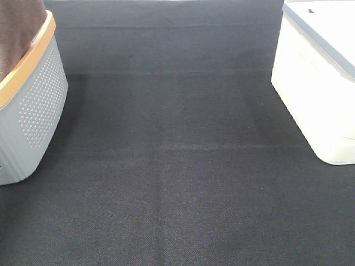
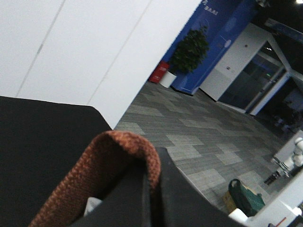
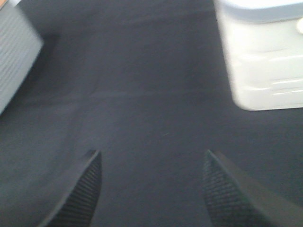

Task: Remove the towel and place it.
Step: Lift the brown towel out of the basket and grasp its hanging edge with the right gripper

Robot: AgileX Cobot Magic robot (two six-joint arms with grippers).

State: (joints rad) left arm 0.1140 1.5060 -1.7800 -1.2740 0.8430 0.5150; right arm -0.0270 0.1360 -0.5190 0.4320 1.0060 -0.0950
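Note:
The towel [image 2: 118,156] is a reddish-brown knitted-looking cloth. It shows in the left wrist view, folded over the dark fingers [image 2: 175,203] of my left gripper [image 2: 150,198]. The jaws stand closed together on the fold. A bit of white shows under the fold. This camera looks out over the black table edge into the room. My right gripper [image 3: 156,189] is open and empty, well above the black table cloth. Neither gripper shows in the exterior high view.
A grey perforated basket [image 1: 30,116] with an orange rim stands at the left with the towel over its rim. A white lidded bin [image 1: 321,77] stands at the right and also shows in the right wrist view [image 3: 265,61]. Black cloth [image 1: 177,166] covers the table.

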